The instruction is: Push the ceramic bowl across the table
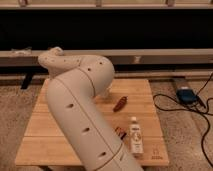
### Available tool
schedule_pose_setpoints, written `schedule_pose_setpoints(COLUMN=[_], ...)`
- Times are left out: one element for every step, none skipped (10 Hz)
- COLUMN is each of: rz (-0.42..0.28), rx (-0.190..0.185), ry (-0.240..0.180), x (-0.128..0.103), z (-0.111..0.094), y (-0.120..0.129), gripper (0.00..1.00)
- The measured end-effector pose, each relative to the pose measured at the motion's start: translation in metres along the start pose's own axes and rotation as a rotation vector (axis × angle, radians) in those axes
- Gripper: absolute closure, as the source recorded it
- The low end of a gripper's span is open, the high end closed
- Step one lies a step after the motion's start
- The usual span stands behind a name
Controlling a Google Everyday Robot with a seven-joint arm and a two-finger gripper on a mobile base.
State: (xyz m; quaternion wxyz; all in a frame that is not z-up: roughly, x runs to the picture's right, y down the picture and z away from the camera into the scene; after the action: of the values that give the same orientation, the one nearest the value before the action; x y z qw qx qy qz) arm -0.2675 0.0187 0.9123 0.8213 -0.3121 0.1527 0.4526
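Note:
The light-wood planked table (40, 135) fills the middle of the camera view. My large white arm (80, 115) rises from the bottom edge and bends at an elbow (55, 59) over the table's back left. It covers the table's centre and left. The orange-red ceramic bowl is hidden behind the arm. My gripper is also hidden behind the arm, somewhere over the back part of the table.
On the right half of the table lie a small red-brown object (120, 103), a white bottle on its side (135, 136) and a small dark item (120, 132). A blue device (186, 95) with black cables sits on the floor at the right.

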Motion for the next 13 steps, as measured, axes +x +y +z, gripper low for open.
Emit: schedule_pose_setpoints(rz=[0.002,0.006,0.012,0.023,0.034,0.047,0.066,0.080,0.082,0.079,0.063,0.044,0.029], rx=[-0.009,-0.017,-0.026,-0.031,-0.036,-0.038,-0.038,-0.037,-0.031,-0.023,-0.004,0.004,0.007], ry=[0.021,0.038,0.045,0.051,0.058,0.064,0.069,0.075,0.083,0.091,0.101,0.103,0.099], x=[-0.002,-0.002,-0.002,-0.002,-0.001,0.001,0.003,0.006,0.009,0.012,0.015,0.017,0.018], z=[0.006,0.013,0.016,0.018,0.021,0.024,0.026,0.030,0.034,0.038,0.043,0.046,0.046], y=[0.000,-0.001,-0.003,-0.007,-0.012,-0.016,-0.024,-0.030,-0.032,-0.032,-0.032,-0.028,-0.024], gripper=[0.20,0.20,0.20,0.20,0.20,0.20,0.20,0.20,0.20,0.20,0.20,0.20,0.20])
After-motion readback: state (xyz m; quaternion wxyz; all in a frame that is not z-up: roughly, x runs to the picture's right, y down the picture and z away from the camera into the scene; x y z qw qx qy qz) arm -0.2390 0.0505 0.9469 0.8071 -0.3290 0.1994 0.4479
